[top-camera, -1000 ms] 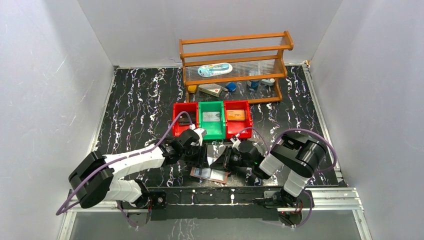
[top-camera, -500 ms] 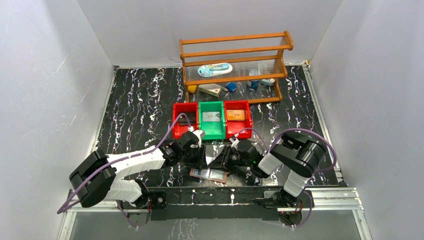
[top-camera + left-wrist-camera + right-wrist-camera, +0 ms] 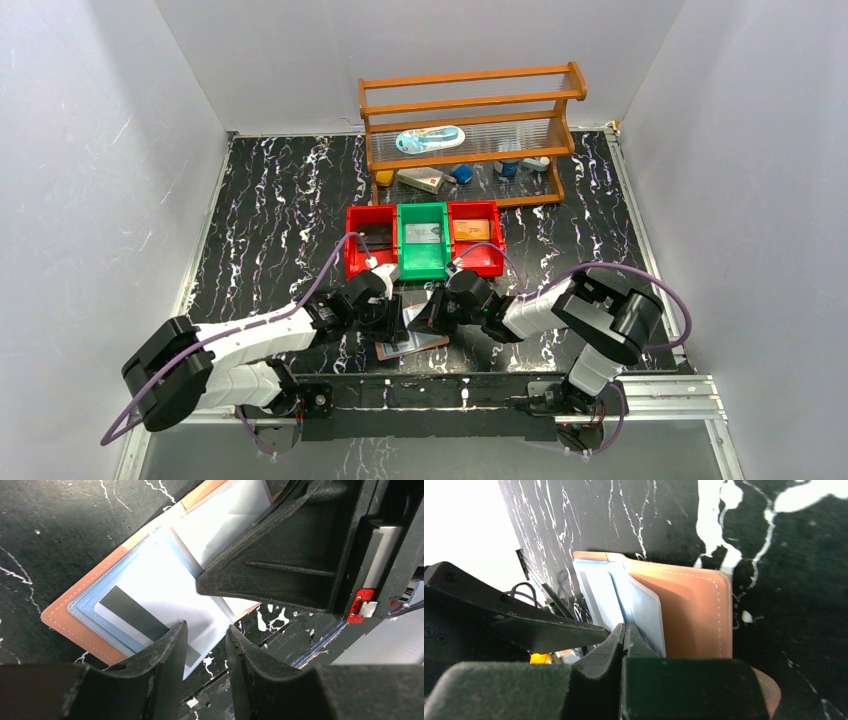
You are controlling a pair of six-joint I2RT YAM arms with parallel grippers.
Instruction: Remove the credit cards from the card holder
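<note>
My left jaws stand apart, fingertips [image 3: 167, 650] hovering just over the near edge of the card holder [image 3: 62, 617], with nothing between them. The card holder lies open on the tabletop [image 3: 270, 220] near its front edge, between my two arms, with its clear sleeves fanned upward. One credit card [image 3: 137, 615], white with a dark stripe, sits inside the sleeve under the left jaws. My right jaws are pressed together, fingertips [image 3: 614, 640] pinching what looks like one clear sleeve leaf [image 3: 646, 610] on the holder's right side. Behind them stand three bins: a red bin [image 3: 353, 255], a green bin [image 3: 423, 268] holding a silver-grey card [image 3: 425, 233], and a second red bin [image 3: 485, 268] holding an orange card [image 3: 472, 229].
</note>
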